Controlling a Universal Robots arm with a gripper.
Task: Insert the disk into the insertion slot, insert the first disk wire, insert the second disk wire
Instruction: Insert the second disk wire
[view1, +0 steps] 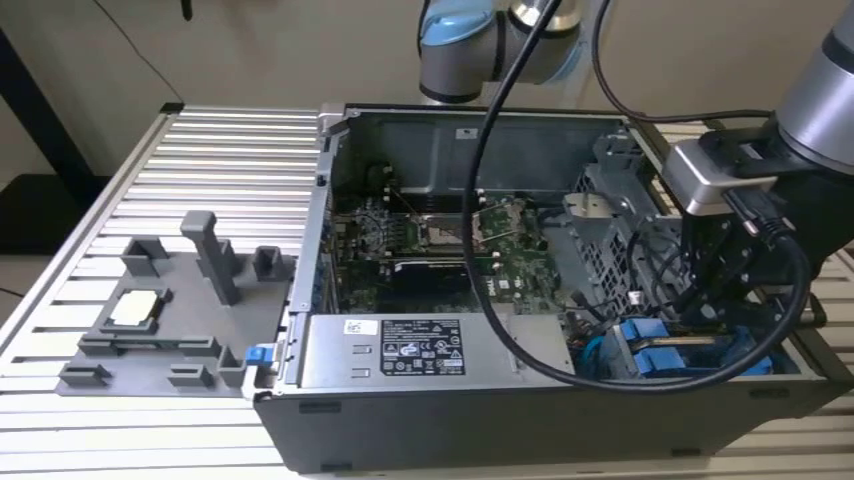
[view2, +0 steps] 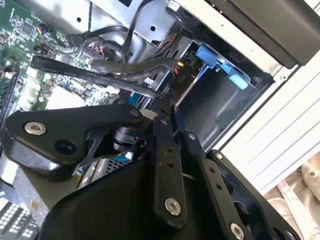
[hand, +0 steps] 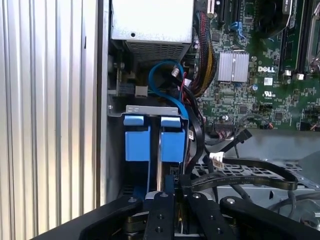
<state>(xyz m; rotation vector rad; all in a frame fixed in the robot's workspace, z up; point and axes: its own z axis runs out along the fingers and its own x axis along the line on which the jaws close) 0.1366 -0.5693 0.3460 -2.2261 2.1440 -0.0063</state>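
Gripper (hand: 170, 197): low centre of the first wrist view, fingers closed together on the plug end of a black disk wire, at the disk.
Disk (hand: 150, 140): upright in the insertion slot (view1: 787, 362) at the lower right of the exterior view — 2 blue tabs showing.
Wires: other black cables (hand: 240, 175) lie just beside the fingers.
Risk: a tilted push may jam the plug; nearby cables could snag.

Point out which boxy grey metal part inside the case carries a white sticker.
The power-supply box, at the case's near edge in the exterior view. The perforated cage toward that view's right is bare metal full of holes, with no sticker.
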